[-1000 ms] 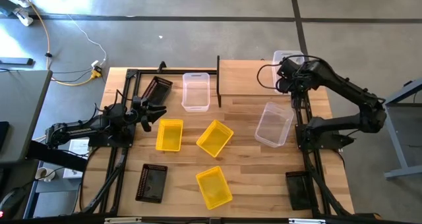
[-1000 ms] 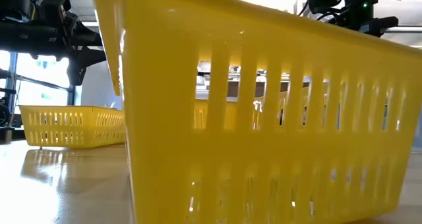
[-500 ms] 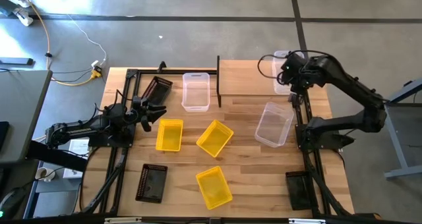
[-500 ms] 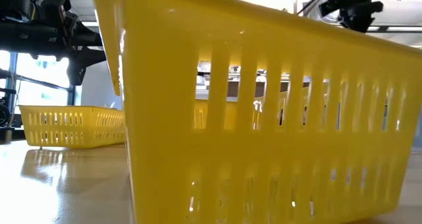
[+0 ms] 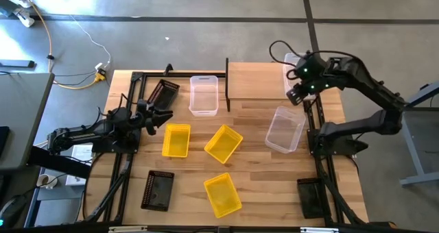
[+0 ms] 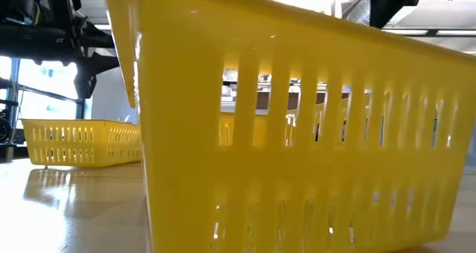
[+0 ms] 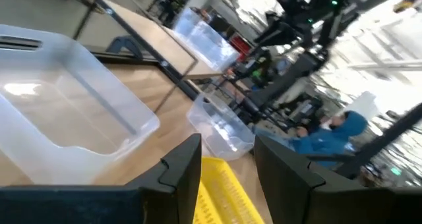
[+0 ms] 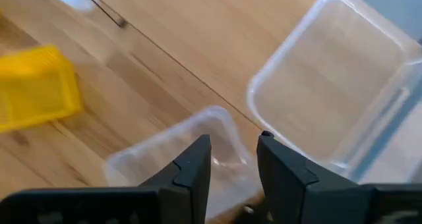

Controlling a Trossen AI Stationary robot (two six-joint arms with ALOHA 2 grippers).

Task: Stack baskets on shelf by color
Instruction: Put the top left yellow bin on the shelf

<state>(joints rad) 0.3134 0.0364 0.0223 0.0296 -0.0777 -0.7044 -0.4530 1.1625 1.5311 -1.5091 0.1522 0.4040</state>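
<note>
Rising off the shelf (image 5: 257,81), the right hand (image 5: 297,96) now hangs empty, fingers parted, above a clear basket (image 5: 285,129). Left hand (image 5: 164,114) waits, parted, beside a yellow basket (image 5: 176,140).

The shelf (image 5: 257,80) has its plank free on the left and middle; only a clear basket (image 5: 295,70) stands at its right end. A black post (image 5: 227,86) closes its left side. On the table (image 5: 257,185), three yellow baskets (image 5: 223,143) crowd the centre.
</note>
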